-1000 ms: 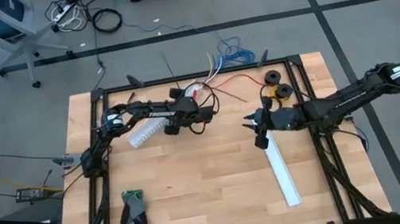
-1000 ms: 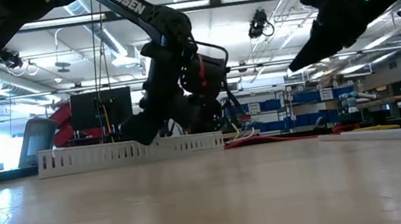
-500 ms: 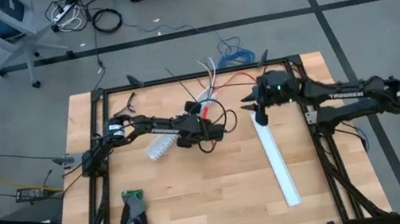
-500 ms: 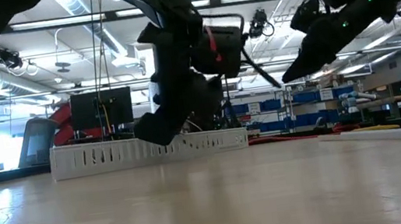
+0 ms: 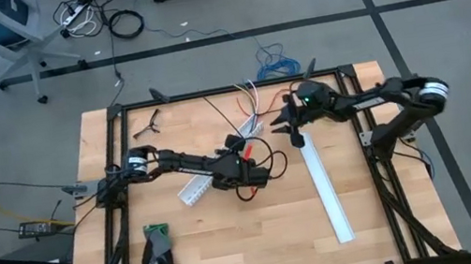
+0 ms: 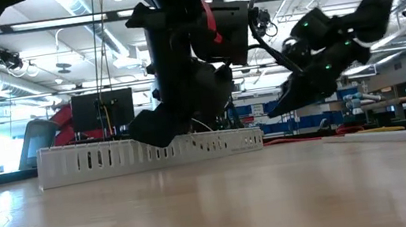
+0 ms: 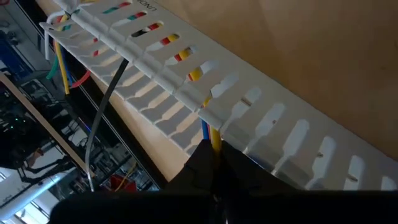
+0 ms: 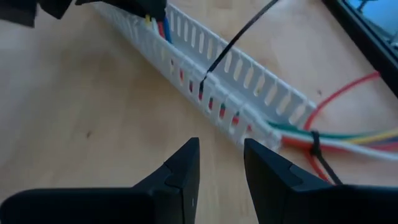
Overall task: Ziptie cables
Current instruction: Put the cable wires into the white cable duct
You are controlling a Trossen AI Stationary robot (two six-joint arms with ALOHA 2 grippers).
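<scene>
Two pincers: left pincer (image 7: 214,155) clamped on cables (image 7: 208,127), right pincer (image 8: 221,165) parted, empty.

My two arms are dark, slim and jointed, each with a silver band near its base. The left arm (image 5: 186,164) carries a red patch and a looped black cable; the right arm (image 5: 373,101) shows a small green light. Finger tips are wedge-shaped.

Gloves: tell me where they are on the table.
In the high view, the gloves lie near the table's front left corner, below the left arm and well apart from the white slotted channel.
</scene>
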